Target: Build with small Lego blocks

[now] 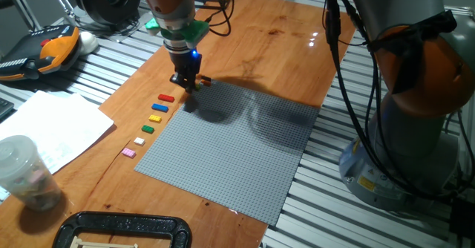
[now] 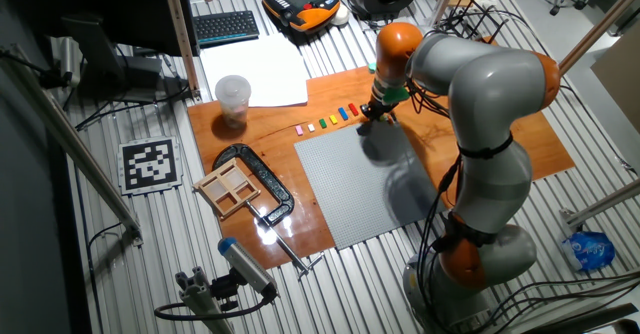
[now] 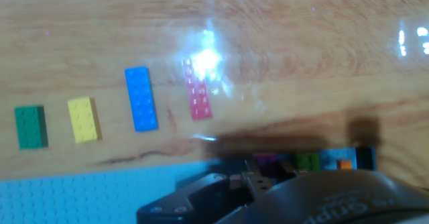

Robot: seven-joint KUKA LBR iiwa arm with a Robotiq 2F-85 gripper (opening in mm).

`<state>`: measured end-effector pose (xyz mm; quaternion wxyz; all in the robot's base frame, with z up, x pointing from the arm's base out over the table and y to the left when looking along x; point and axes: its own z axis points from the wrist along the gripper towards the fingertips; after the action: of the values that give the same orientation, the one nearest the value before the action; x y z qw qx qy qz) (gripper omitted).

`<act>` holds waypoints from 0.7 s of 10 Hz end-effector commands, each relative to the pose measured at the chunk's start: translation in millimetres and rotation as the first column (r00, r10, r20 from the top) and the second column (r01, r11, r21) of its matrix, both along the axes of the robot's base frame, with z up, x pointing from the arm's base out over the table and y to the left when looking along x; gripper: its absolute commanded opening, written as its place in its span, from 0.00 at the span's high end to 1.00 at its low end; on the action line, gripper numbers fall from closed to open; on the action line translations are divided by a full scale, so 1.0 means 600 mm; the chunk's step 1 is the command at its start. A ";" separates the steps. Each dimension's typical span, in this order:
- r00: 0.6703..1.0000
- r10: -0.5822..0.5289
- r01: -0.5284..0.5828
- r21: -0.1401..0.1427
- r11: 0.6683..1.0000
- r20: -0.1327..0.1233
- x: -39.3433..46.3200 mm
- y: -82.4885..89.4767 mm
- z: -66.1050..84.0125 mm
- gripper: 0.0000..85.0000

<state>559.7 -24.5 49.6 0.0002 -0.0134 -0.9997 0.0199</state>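
Six loose bricks run side by side toward seven o'clock from the fingers (image 1: pixel 188 84), red brick (image 1: pixel 165 97) nearest; whether the fingers grip anything, I cannot tell.

Glossy wooden tabletop (image 1: pixel 282 40) (glare-streaked), matt studded baseplate (image 1: pixel 237 151).

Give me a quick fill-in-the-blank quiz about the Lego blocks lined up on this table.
1. In the hand view, the block between the yellow block and the red block is ____.
2. In that view, the block left of the yellow one is ____.
3. The blocks lie on the wooden board beside the grey ____.

Answers: blue; green; baseplate
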 end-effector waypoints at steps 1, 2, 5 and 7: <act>1.000 -0.002 0.002 -0.005 1.000 -0.001 -0.002 0.001 0.000 1.00; 1.000 -0.002 0.002 -0.002 1.000 -0.001 -0.003 0.002 -0.003 1.00; 1.000 0.012 -0.012 0.001 1.000 0.000 0.000 -0.011 -0.009 1.00; 1.000 0.007 -0.007 -0.008 1.000 0.003 -0.003 -0.010 -0.005 1.00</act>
<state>557.5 -30.9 46.8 -0.0010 -0.0096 -0.9997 0.0236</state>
